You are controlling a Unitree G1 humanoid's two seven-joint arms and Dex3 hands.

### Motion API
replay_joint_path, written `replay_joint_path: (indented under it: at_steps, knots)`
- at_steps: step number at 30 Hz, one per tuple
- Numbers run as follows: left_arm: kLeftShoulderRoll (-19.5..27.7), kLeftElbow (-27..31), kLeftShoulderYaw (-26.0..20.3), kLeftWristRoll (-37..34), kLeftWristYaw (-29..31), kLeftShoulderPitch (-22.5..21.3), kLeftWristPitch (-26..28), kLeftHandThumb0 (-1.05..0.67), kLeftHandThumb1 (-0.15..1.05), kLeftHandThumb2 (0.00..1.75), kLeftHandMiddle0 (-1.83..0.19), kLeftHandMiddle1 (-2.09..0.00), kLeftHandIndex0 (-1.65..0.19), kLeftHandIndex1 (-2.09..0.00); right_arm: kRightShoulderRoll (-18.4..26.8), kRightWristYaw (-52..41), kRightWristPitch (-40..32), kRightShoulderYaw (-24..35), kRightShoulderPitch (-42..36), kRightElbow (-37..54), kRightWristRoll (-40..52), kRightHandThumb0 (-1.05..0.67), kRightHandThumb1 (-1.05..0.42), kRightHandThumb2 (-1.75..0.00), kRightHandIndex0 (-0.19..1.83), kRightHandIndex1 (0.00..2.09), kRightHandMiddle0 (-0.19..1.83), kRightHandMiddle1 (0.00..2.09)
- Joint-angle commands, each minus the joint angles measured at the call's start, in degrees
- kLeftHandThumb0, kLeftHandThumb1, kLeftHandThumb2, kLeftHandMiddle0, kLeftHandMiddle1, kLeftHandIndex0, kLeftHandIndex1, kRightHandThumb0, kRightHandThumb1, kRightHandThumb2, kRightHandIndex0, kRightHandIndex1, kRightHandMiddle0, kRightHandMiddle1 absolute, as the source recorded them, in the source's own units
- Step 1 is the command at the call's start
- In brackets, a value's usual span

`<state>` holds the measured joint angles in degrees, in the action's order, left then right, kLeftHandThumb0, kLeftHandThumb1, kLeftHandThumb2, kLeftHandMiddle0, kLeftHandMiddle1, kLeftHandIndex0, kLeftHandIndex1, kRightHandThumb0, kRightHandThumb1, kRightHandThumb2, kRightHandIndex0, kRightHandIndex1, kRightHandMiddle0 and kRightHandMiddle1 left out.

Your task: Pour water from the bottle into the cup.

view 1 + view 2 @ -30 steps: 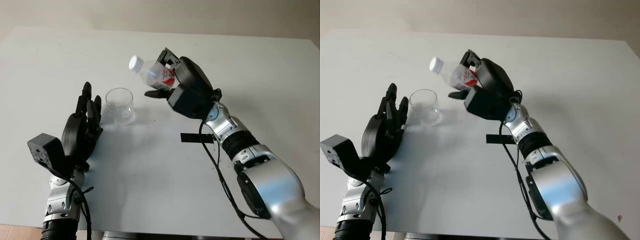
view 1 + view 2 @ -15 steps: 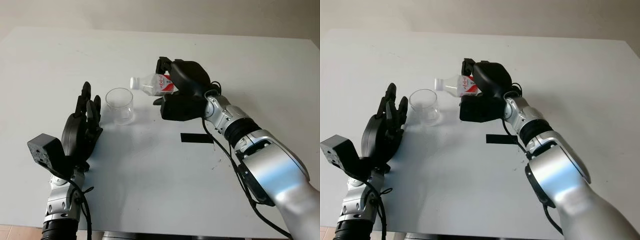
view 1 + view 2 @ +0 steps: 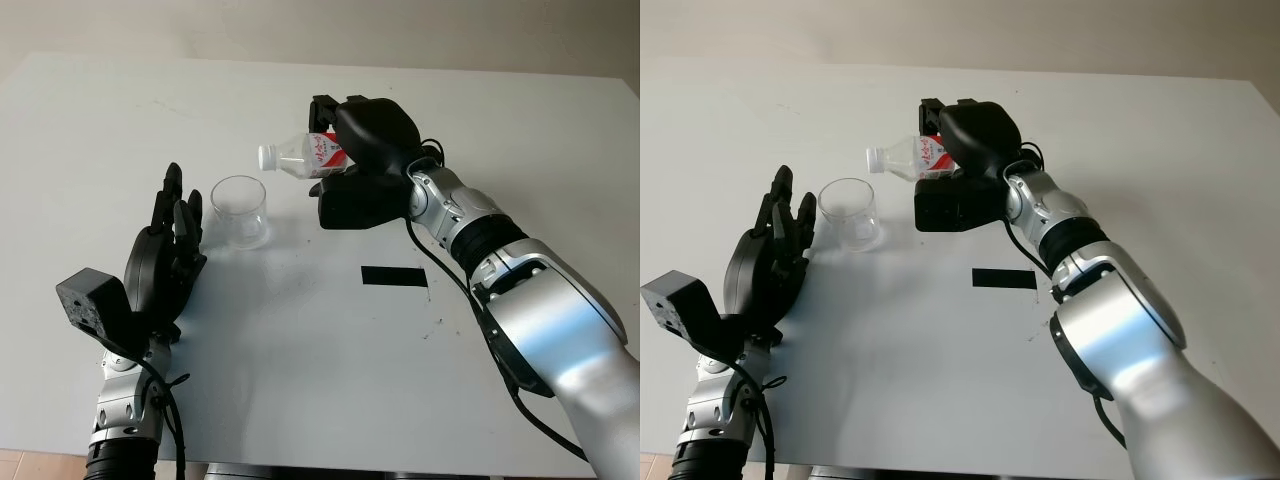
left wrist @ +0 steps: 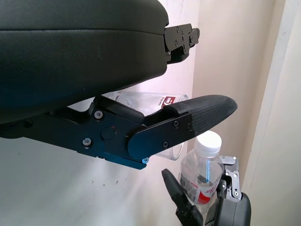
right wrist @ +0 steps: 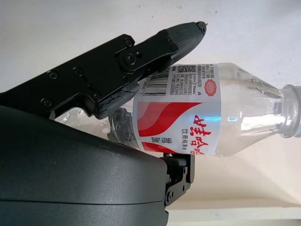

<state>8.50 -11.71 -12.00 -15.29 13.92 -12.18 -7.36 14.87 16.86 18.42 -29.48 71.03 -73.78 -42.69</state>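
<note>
While the white surface reaches far on every side, its far edge runs along a pale wall and its near edge lies close before the robot, so wide bare room stays around the things in the middle. Toward the right edge the surface is bare, and the far left corner is bare too. A small black strip lies flat on the surface, a little nearer to the near edge than the cup and more to the right.

The right robot hand is raised above the middle of the surface and its fingers are closed around the bottle. The bottle is clear, with a red and white label and a white cap on its neck. It is tilted nearly level, and the capped end points toward the left edge, above and a little beyond the cup, without touching it. In the right wrist view one finger presses along the label while the black shell holds the other side.

The cup is clear and stands upright on the surface, between the two robot hands. Nothing is in it.

The left robot hand is open and holds nothing; it stands just beside the cup, on the side of the left edge, with the fingers pointing toward the far edge. It is near the cup but apart from it.
</note>
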Motion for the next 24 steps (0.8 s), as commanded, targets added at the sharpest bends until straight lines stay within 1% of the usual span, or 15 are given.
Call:
replay_joint_path:
  at_steps: [1, 10, 17, 24]
  knots:
    - [-0.7, -0.9, 0.3, 0.0, 0.1, 0.7, 0.0, -0.77, 1.05, 0.77, 0.09, -0.05, 0.15, -0.05, 0.5, 0.3, -0.1, -0.1, 2.9, 0.5, 0.0, -0.2, -1.05, -0.19, 0.8, 2.09, 0.34, 2.09]
    - [-0.8, -1.2, 0.4, 0.4, -0.1, 0.9, -0.7, -0.78, 1.05, 0.77, 0.09, -0.06, 0.15, -0.05, 0.4, 1.2, 0.9, -1.2, 3.8, 0.5, -0.7, -0.21, -1.05, -0.22, 0.89, 2.09, 0.4, 2.09]
    - [-1.0, -1.1, 0.4, 0.0, -0.1, 0.8, -0.1, -0.77, 1.05, 0.77, 0.1, -0.05, 0.15, -0.05, 0.4, 1.6, 1.8, -2.0, 4.3, 0.5, -1.3, -0.21, -1.05, -0.24, 0.97, 2.09, 0.42, 2.09]
    - [-1.2, -1.5, 0.5, 0.3, -0.3, 0.7, -0.7, -0.78, 1.05, 0.77, 0.1, -0.06, 0.15, -0.05, 0.6, 3.0, 2.6, -3.3, 4.7, 0.5, -2.9, -0.23, -1.05, -0.27, 0.96, 2.09, 0.41, 2.09]
